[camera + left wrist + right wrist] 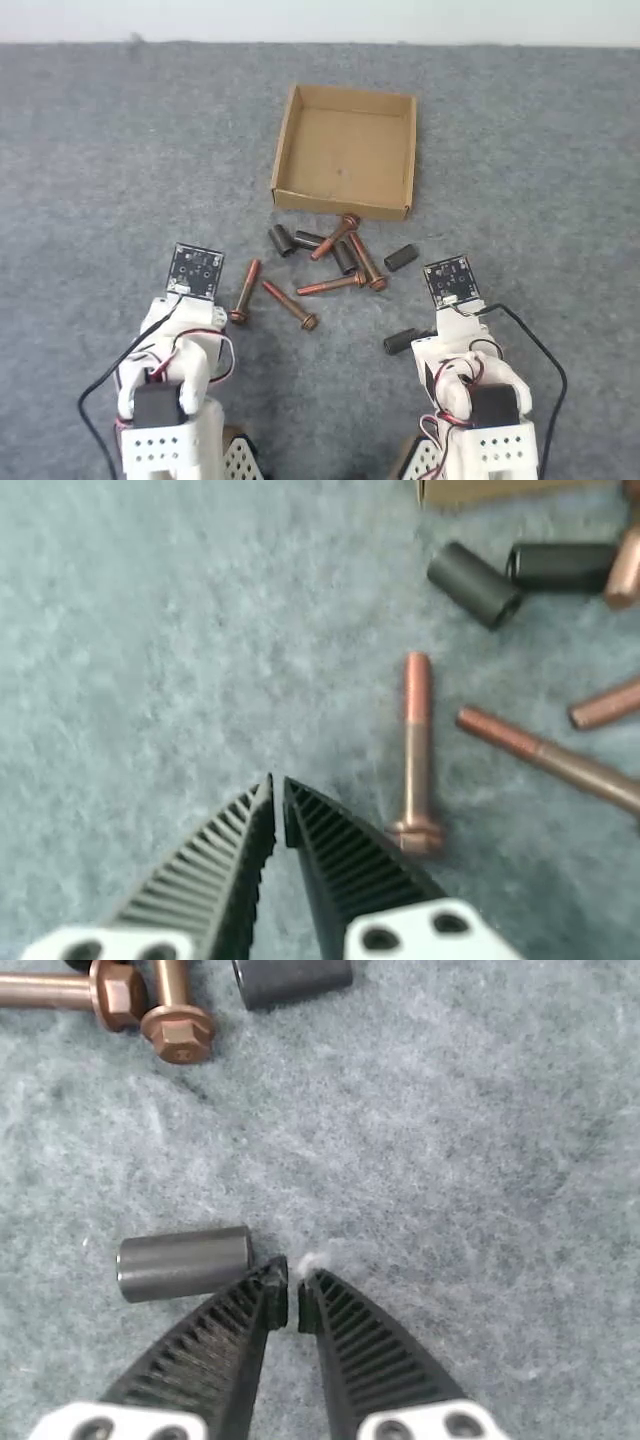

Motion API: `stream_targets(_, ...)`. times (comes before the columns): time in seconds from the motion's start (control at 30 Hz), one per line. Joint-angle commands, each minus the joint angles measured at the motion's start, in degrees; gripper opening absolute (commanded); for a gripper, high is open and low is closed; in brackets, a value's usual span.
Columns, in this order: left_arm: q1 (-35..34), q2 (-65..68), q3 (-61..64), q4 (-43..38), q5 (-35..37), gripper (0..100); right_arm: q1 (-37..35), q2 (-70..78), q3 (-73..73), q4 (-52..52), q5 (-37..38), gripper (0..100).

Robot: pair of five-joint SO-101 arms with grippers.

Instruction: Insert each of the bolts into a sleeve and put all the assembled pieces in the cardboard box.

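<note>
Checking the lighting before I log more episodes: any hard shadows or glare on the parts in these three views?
High view: even light, soft shadows beside the bolts, the cardboard box evenly lit, no glare. Left wrist view: mild sheen along the nearest bolt, faint shadow at its head. Right wrist view: soft highlight along the sleeve, no hard shadow.

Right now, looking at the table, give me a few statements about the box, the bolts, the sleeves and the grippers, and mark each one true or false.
1. The cardboard box is empty. True.
2. The left gripper grips a bolt. False: it is shut on nothing; the nearest bolt lies loose beside it.
3. A sleeve lies close to the right gripper. True.
4. Every bolt already sits in a sleeve. False: several bolts lie bare, with no sleeve on them.
</note>
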Motion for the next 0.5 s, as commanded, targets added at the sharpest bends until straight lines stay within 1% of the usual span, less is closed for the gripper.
stream_targets(0.0, 0.0, -0.9, -2.7, -5.2, -0.2, 1, -0.3, -1.2, 0.7, 0.2, 0.5, 0.8)
stream_targets(0.07, -0.1, -0.9, -3.0, -6.8, -0.1, 1, -0.3, -1.2, 0.7, 0.2, 0.5, 0.8)
stream_targets(0.2, -3.0, -0.6, -5.1, -6.9, -0.1, 1, -0.3, -1.2, 0.7, 0.2, 0.5, 0.8)
stream_targets(0.3, -3.9, -0.4, -7.5, -6.6, 0.0, 1, -0.3, -1.2, 0.7, 0.2, 0.5, 0.8)
stream_targets(0.47, -3.7, -0.4, -12.6, -2.5, 2.8, 1, -0.3, -1.2, 0.7, 0.2, 0.5, 0.8)
